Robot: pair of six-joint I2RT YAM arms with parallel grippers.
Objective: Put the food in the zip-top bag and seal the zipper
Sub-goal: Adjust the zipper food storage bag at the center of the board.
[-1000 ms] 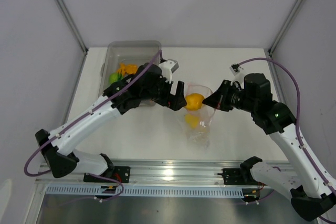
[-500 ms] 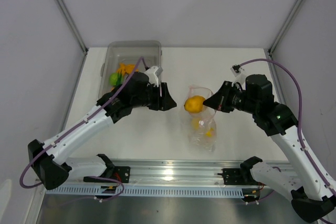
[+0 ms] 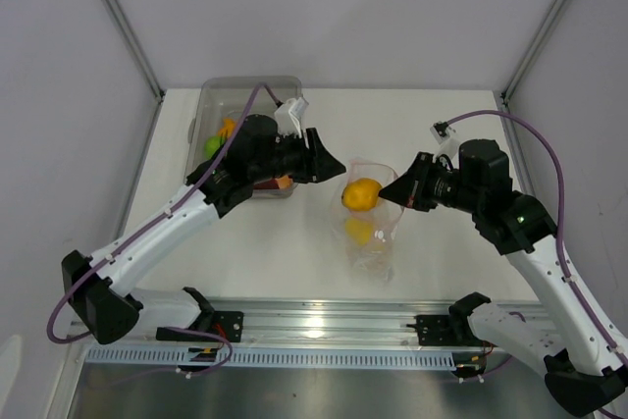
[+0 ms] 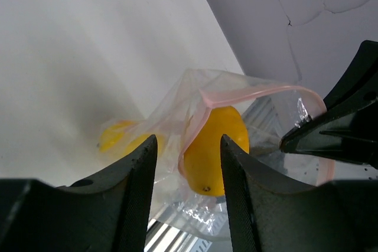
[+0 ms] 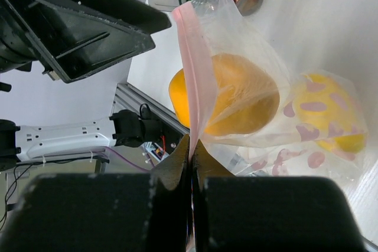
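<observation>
Centre frame: right fingers (image 5: pixel 171 169) pinch the zipper (image 5: pixel 195 69) of the zip-top bag (image 3: pixel 381 247); left fingers (image 4: pixel 139 175) hover half-parted, empty. The lemon (image 3: pixel 362 193) sits at the mouth and may roll out if the bag sags.

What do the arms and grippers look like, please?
The left arm and right arm have white links, black joints and a purple cable each. The left gripper and right gripper are black with tapered fingers.
</observation>
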